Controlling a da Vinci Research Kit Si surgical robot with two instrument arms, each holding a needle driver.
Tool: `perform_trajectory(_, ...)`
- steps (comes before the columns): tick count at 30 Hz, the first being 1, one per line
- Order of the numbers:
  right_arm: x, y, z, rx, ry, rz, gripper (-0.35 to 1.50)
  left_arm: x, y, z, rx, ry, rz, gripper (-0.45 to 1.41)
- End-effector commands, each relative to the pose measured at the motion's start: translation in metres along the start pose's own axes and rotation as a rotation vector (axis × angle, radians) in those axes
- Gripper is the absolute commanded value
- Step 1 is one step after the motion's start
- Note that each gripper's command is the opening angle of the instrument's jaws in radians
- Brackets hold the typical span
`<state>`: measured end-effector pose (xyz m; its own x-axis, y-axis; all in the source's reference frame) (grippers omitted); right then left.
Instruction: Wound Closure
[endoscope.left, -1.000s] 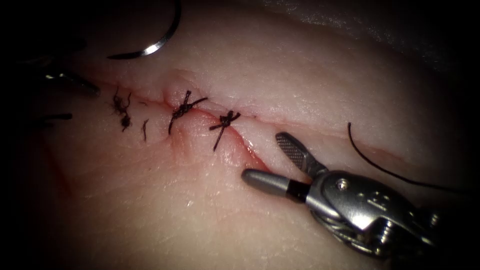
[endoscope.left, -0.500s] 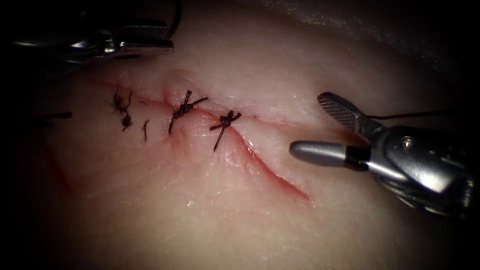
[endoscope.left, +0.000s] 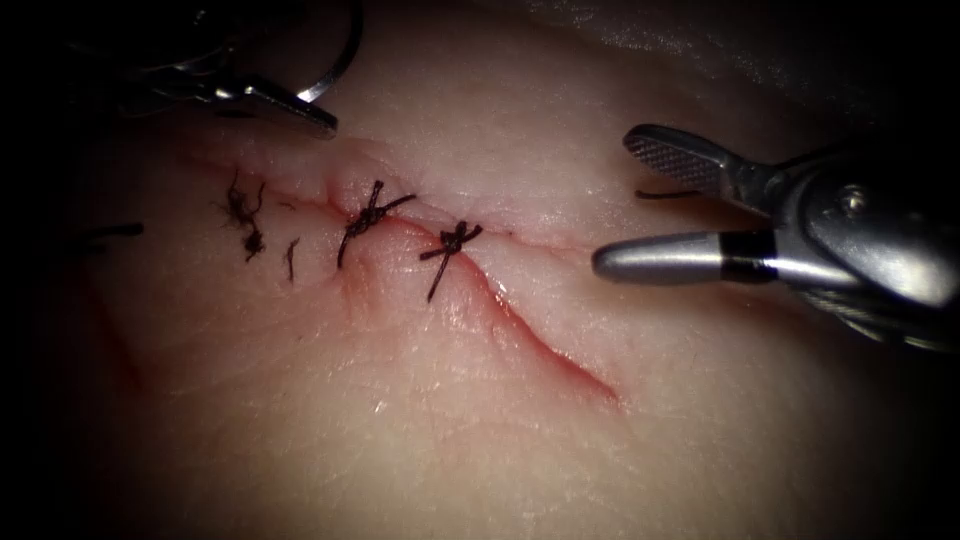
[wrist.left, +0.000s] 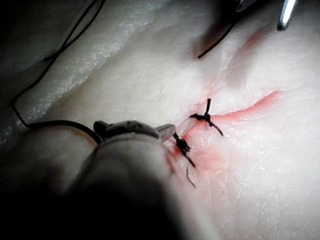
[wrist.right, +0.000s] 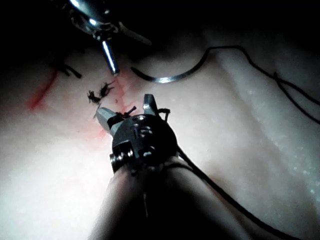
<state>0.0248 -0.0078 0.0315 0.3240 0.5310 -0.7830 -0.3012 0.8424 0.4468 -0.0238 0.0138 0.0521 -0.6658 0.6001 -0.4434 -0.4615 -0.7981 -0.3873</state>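
Right tool (endoscope.left: 615, 200) sits at the right end of the cut (endoscope.left: 545, 348), with its jaws spread wide and nothing between them. A loose thread (endoscope.left: 662, 195) end lies just beyond its upper jaw, not gripped.

In the right wrist view we read the left tool (wrist.right: 129, 54) as parted too, with one jaw pointing down and one out sideways. It holds nothing.

The needle (endoscope.left: 335, 70) lies loose on the tissue (endoscope.left: 400, 430), not driven in as far as we can see. It is off the cut's left end, on the far side from the camera. Its arc runs roughly along the tissue surface, with the thread trailing from one end away across the tissue.

Key relation: the needle is just beside the left tool's tip, so the left arm is clearly nearer. The right tool is well apart from it, across the whole stitched stretch.

Two knots (endoscope.left: 372, 218) already sit on the cut's left half, with cut ends (endoscope.left: 245, 215) further left. The right half of the cut is open, with red fluid along it. We judge the closure partway done.
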Motion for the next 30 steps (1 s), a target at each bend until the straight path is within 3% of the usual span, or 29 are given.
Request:
perform_trajectory(1,0.0004,-0.0001,0.001,-0.006,0.003,0.001,0.71,-0.0007,0.0,0.0012,0.005,-0.034,-0.014,1.14)
perform_trajectory(4,0.0008,-0.0001,0.0012,-0.009,0.003,-0.001,0.99,-0.0021,-0.0005,0.0019,0.019,-0.054,-0.042,1.14)
perform_trajectory(7,0.0009,-0.0003,0.0011,-0.007,0.003,-0.006,1.11,-0.0028,-0.0011,0.0025,0.017,-0.054,-0.059,1.13)
perform_trajectory(15,0.0012,-0.0015,0.0011,0.0,0.005,-0.031,1.11,-0.0041,-0.0038,0.0036,0.032,-0.057,-0.073,0.94)
perform_trajectory(29,0.0013,-0.0023,0.0015,-0.001,0.006,-0.039,1.13,-0.0064,-0.0061,0.0071,0.078,-0.112,-0.068,0.92)
perform_trajectory(30,0.0013,-0.0024,0.0015,0.0,0.006,-0.04,1.13,-0.0069,-0.0062,0.0073,0.07,-0.115,-0.065,0.82)
